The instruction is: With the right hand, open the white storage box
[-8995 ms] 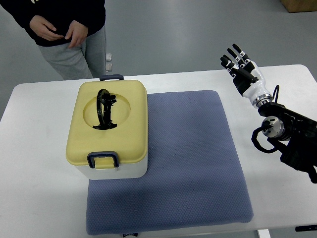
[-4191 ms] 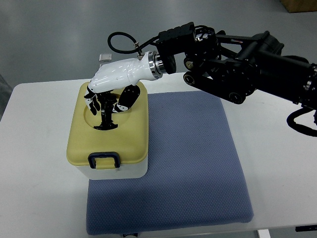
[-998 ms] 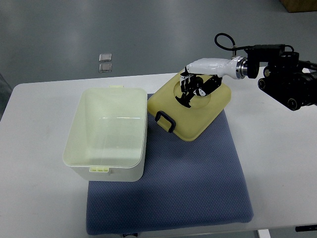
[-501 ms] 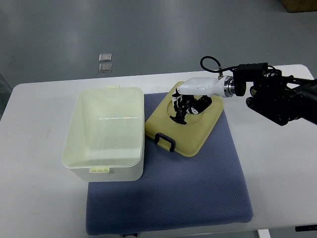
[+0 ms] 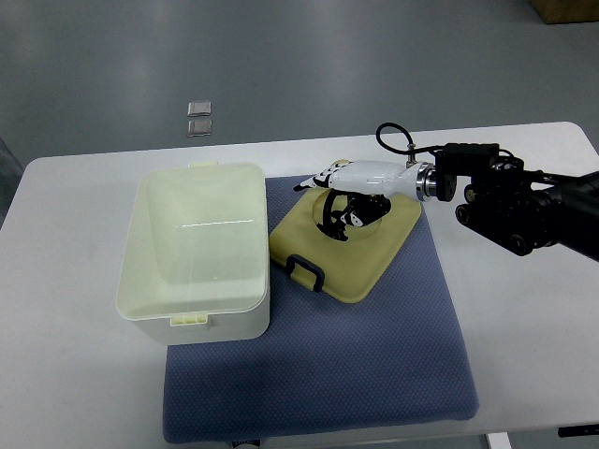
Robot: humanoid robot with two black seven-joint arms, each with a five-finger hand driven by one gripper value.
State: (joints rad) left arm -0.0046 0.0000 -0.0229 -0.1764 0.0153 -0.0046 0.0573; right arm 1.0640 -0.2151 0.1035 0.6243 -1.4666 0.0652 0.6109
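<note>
The white storage box (image 5: 192,253) stands open on the left of the table, and I see nothing inside it. Its yellow lid (image 5: 374,253) lies flat on the blue mat (image 5: 365,365) just right of the box, dark clasp (image 5: 304,273) pointing to the front. My right hand (image 5: 328,190) hovers low over the lid's round recess, where the black carry handle (image 5: 335,217) sits. The white fingers stretch out to the left above the handle and hold nothing. The right arm (image 5: 505,201) comes in from the right edge. No left arm shows.
The white table (image 5: 65,365) carries the mat and the box, with the box's front right corner on the mat. Bare tabletop lies left of the box and right of the mat. Two small square plates (image 5: 197,117) lie on the floor beyond the table.
The lid has come down from a tilted hold to lie flat on the mat, slightly nearer the box. My right hand's fingers have uncurled from the handle and now stretch out.
</note>
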